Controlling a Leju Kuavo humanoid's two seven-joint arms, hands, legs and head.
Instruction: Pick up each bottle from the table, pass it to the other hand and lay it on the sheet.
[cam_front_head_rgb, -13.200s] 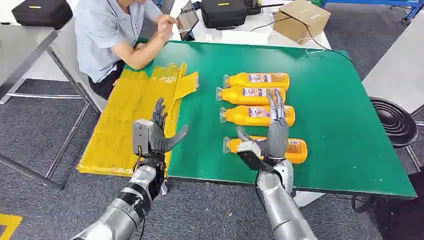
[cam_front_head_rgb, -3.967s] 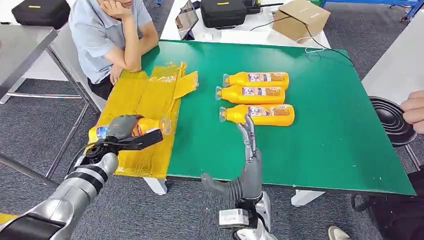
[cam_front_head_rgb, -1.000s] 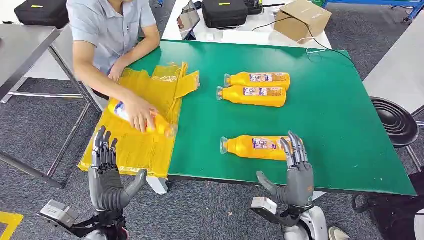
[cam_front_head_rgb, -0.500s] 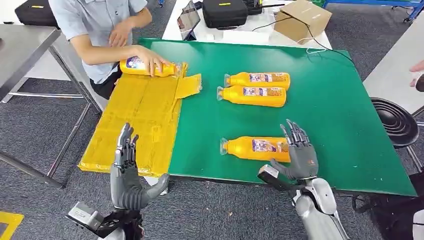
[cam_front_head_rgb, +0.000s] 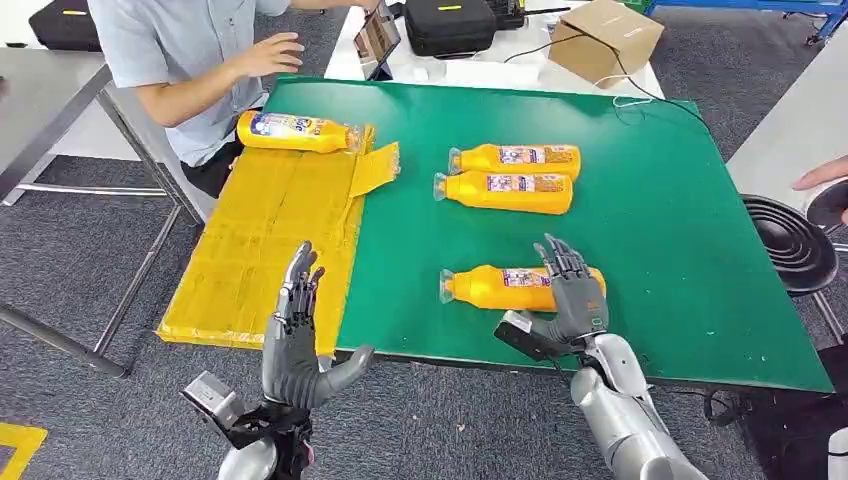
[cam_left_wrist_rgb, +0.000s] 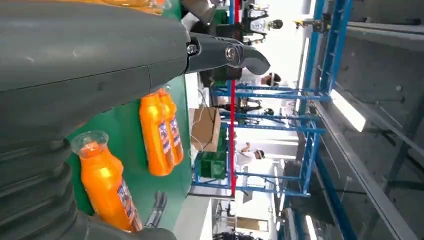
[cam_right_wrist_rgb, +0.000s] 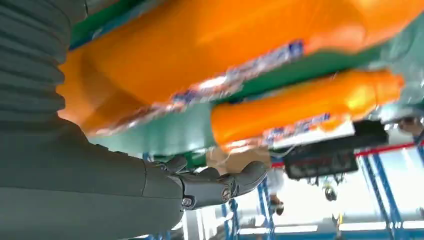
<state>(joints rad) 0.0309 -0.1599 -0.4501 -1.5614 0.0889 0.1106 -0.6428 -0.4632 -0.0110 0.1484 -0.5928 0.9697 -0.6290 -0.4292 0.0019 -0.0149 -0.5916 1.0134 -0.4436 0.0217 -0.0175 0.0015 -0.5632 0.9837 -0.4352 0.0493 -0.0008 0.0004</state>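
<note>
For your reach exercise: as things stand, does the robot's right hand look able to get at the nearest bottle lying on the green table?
Probably yes. The right hand is open, right at the base end of the nearest bottle, with nothing between them; the other two bottles on the green table lie farther back, leaving its sides free.

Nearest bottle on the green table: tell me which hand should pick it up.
The right hand. It hovers at the base end of the nearest bottle, fingers spread. The left hand is raised open off the table's front edge, by the yellow sheet, away from that bottle.
</note>
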